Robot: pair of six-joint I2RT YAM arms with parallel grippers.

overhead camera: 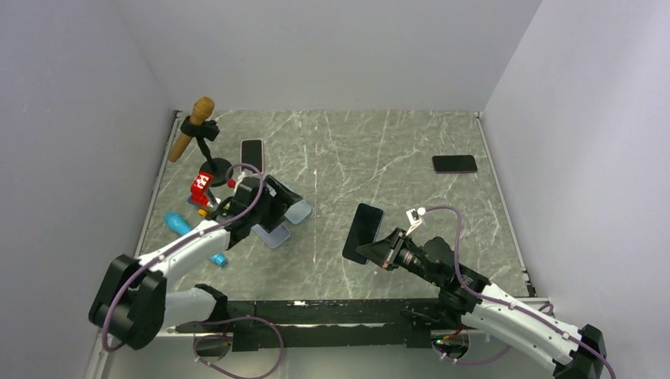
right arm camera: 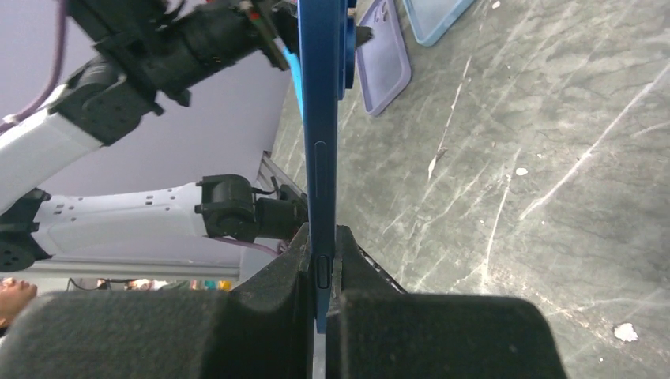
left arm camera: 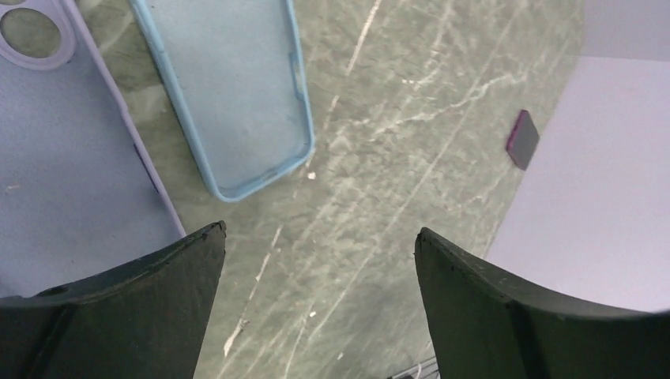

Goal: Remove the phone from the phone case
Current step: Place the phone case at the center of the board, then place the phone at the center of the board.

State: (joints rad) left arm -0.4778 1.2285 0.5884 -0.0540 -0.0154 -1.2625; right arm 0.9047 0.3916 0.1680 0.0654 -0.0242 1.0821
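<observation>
Top external and wrist views. The right gripper (right arm camera: 320,264) is closed tight on the lower edge of the blue phone (right arm camera: 320,118), which stands edge-on between its pads and projects beyond the fingertips, raised above the marbled table (overhead camera: 355,150) near its centre. The left gripper (left arm camera: 320,245) stands wide apart and grips nothing; bare table shows between its fingers (left arm camera: 142,300). The empty light-blue case (left arm camera: 237,95) lies flat, hollow side up, just beyond the left gripper's fingertips, with a lavender case (left arm camera: 71,181) beside it. Phone and cases are well apart. A dark phone (overhead camera: 454,163) lies at the far right.
</observation>
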